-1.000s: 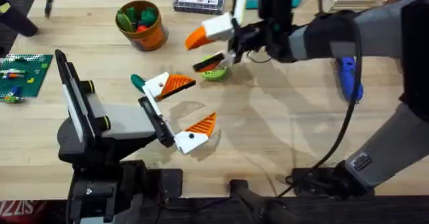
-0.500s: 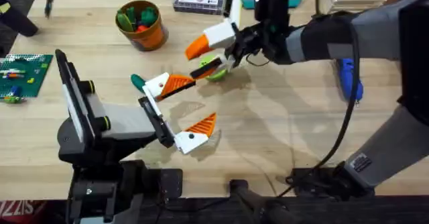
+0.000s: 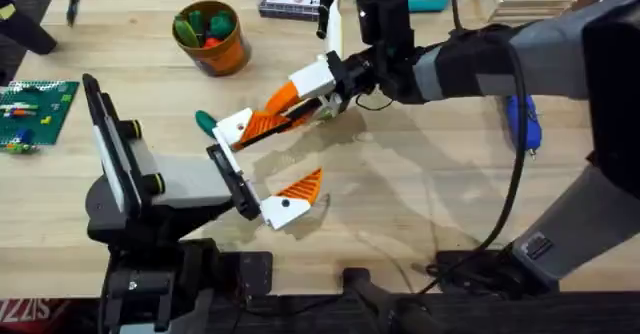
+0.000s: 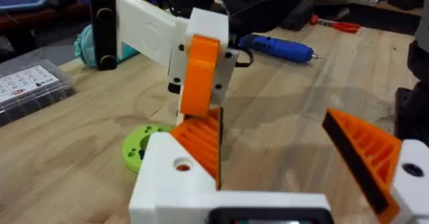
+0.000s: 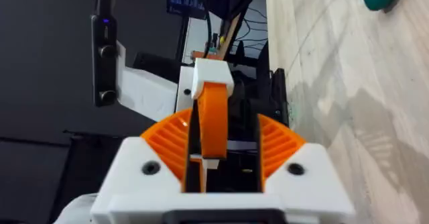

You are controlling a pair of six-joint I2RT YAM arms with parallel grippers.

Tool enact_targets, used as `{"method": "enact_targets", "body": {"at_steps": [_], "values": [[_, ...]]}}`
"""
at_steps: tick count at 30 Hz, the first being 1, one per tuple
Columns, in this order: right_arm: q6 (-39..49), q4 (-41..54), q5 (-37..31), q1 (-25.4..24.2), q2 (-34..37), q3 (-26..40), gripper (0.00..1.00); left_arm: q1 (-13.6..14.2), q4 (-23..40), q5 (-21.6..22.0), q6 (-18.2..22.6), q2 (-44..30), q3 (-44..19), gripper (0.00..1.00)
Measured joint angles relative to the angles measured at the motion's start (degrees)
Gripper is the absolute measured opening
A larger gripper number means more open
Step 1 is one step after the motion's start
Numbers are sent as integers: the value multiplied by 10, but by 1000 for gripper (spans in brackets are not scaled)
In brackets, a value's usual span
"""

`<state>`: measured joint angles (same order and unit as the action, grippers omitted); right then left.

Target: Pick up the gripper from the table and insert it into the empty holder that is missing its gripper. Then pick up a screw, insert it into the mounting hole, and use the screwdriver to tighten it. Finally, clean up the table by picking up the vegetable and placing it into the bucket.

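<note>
- We see our right gripper [image 3: 300,99] clamped on the orange fingertip [image 5: 213,120], pressing it against the left arm's upper holder [image 3: 235,126] mid-table [image 3: 420,204].
- Our left gripper [image 3: 268,164] stands wide.
- The bucket [image 3: 210,36] sits near the far edge.
- The screwdriver [image 3: 520,116] lies toward the right edge.

We see two arms with black bases and joints; the right arm [image 3: 560,44] wears a grey fabric sleeve and trails a black cable [image 3: 515,189]. White angular finger blocks carry orange ribbed pads [image 4: 365,147], each block showing a round screw hole [image 5: 151,168].
</note>
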<state>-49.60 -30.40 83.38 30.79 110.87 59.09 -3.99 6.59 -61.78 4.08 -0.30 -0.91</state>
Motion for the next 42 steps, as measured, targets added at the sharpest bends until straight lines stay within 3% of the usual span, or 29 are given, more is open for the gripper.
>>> {"method": "enact_targets", "body": {"at_steps": [5, 7, 10, 11, 42], "values": [[2, 0, 1, 0, 0, 0, 268, 0, 0, 0, 0, 0, 0, 977], [2, -2, 2, 0, 0, 0, 215, 0, 0, 0, 0, 0, 0, 977], [3, -5, 7, 0, 0, 1, 25, 0, 1, 0, -5, 0, 0, 977], [4, -6, 7, 0, 0, 2, 12, 0, 1, 0, -6, 0, 0, 977], [-64, -29, -30, 4, 0, 4, 7, -1, -1, 9, -18, -1, 1, 978]]}}
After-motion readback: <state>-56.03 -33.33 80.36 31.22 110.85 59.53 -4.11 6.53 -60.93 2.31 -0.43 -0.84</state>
